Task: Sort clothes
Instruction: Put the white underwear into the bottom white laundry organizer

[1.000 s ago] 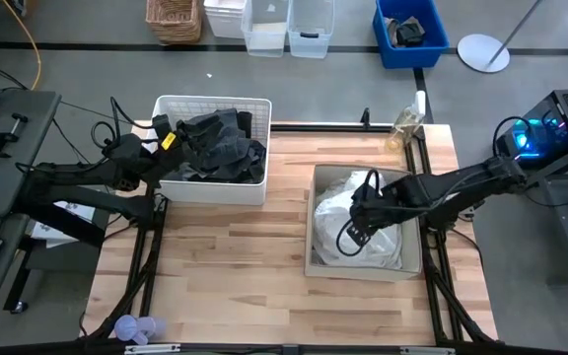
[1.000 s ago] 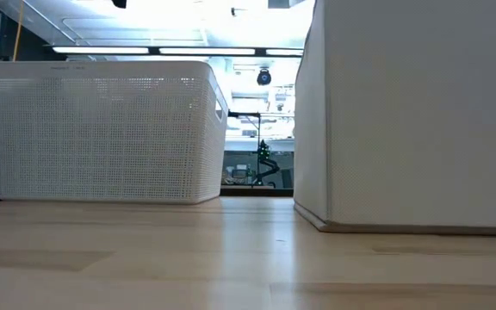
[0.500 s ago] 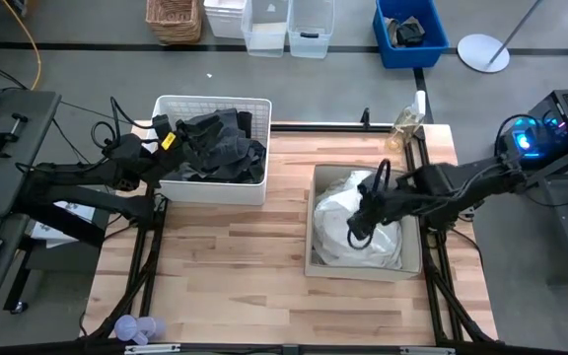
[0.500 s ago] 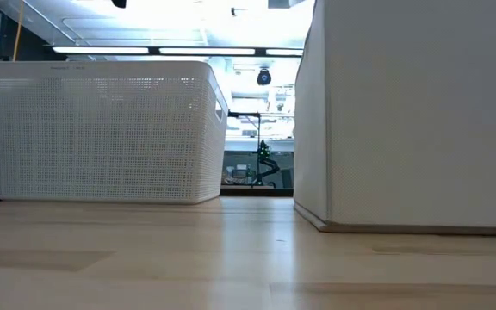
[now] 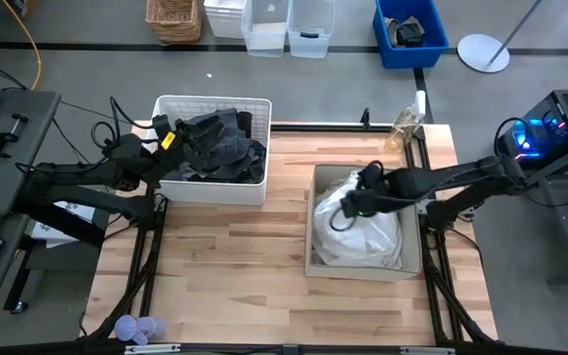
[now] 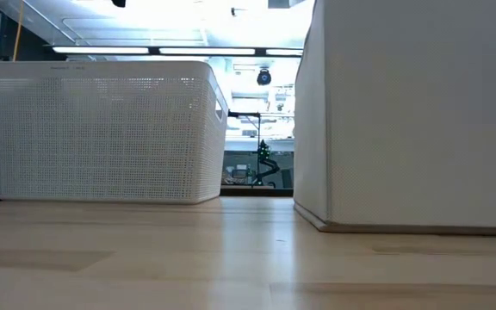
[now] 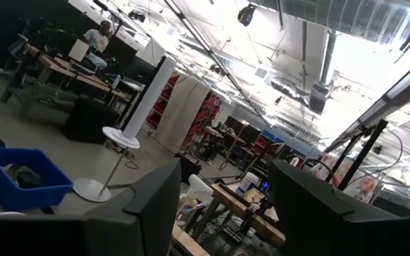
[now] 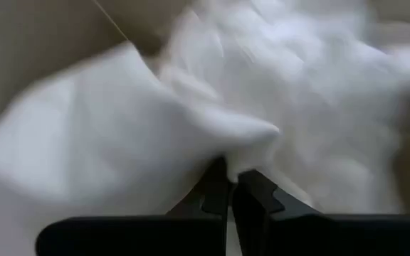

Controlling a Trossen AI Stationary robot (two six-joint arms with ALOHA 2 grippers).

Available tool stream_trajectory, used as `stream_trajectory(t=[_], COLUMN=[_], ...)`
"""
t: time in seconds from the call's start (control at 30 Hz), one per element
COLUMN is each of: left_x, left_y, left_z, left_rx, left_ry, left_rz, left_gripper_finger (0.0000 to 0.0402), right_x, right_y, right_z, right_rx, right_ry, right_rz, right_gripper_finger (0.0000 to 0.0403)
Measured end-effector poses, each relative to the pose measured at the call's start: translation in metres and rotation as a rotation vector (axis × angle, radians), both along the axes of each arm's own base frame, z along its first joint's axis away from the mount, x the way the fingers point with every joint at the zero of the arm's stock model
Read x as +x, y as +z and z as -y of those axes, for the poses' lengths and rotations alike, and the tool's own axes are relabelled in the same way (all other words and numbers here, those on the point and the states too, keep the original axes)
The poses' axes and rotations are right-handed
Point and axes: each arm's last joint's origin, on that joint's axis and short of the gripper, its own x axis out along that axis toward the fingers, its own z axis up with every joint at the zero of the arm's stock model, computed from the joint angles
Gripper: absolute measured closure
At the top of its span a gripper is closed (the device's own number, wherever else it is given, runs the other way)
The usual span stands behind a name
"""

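1. High view: crumpled white garments [image 5: 363, 229] fill the beige box [image 5: 313, 219]; dark clothes [image 5: 217, 148] heap in the white slotted basket [image 5: 211, 102]. The right gripper [image 5: 358, 205] has moved up the box; the left gripper [image 5: 162, 138] waits beside the basket.
2. Right wrist view: its fingers [image 8: 212, 190] pinch a soft white fold [image 8: 244, 139].
3. Left wrist view: its fingers [image 7: 154, 206] stand apart.

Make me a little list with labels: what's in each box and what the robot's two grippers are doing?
white basket: holds dark clothes
beige box: holds white clothes
right gripper: over the beige box, shut on a fold of the white clothes
left gripper: open, waiting at the white basket's left edge
table: wooden, bare in front of both
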Motion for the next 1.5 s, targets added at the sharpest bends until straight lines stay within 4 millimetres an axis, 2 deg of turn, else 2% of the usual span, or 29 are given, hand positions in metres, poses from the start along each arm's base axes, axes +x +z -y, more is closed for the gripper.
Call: stream_trajectory(t=[0.17,0.3,0.5,0.77,0.93,1.13,1.23,1.3,1.5], left_x=[0.000,0.000,0.000,0.000,0.001,0.002,0.002,0.002,0.000], left_y=[0.000,0.000,0.000,0.000,-0.002,-0.005,-0.005,-0.005,-0.004], left_z=[0.000,0.000,0.000,0.000,0.000,0.000,0.000,0.000,0.000], left_rx=[0.004,0.003,0.003,0.002,0.001,0.000,0.000,0.004,0.028], left_ry=[0.001,0.001,0.001,0.000,0.000,0.001,0.001,0.002,0.009], left_rz=[-0.003,-0.002,-0.002,-0.004,-0.027,-0.061,-0.062,-0.064,-0.074], left_gripper_finger=[0.0201,0.0201,0.0201,0.0201,0.0201,0.0201,0.0201,0.0201,0.0201], right_x=[0.021,0.025,0.022,0.037,0.060,0.094,0.110,0.116,0.111], right_y=[-0.028,-0.039,-0.043,-0.049,-0.068,-0.088,-0.080,-0.066,-0.016], right_z=[0.028,0.056,0.100,0.156,0.172,0.178,0.183,0.188,0.214], right_rx=[-0.028,-0.092,-0.175,-0.251,-0.232,-0.157,-0.161,-0.202,-0.285], right_ry=[-0.089,-0.176,-0.194,-0.106,-0.014,0.077,0.143,0.153,0.101], right_rz=[0.184,0.245,0.213,0.296,0.362,0.464,0.459,0.440,0.372], right_gripper_finger=[0.0400,0.0401,0.0402,0.0402,0.0402,0.0403,0.0403,0.0403,0.0403])
